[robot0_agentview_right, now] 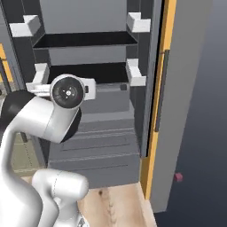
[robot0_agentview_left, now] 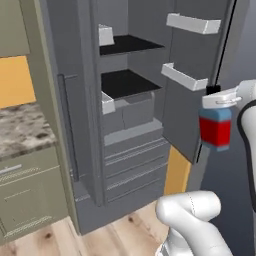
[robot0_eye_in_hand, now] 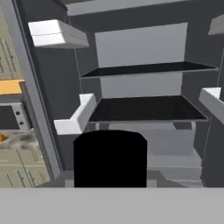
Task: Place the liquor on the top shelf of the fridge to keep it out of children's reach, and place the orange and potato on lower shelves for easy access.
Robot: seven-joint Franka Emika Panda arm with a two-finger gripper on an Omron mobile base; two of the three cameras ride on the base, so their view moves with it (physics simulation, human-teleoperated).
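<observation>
A speckled stone countertop sits left of the open appliance, over pale green drawers. Light wood floorboards run below. A small dark oven-like box stands on the counter, with what may be a bit of orange fruit at the edge.

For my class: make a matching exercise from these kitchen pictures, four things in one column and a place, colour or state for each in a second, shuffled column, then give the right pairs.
Things:
1. liquor
2. top shelf
3. fridge
4. door bins

Descriptions:
A. white, mounted on the inside of the doors
B. doors open, interior in view
C. dark, flat and bare
D. held up in the gripper, outside the fridge

Pairs: 1-D, 2-C, 3-B, 4-A
</observation>
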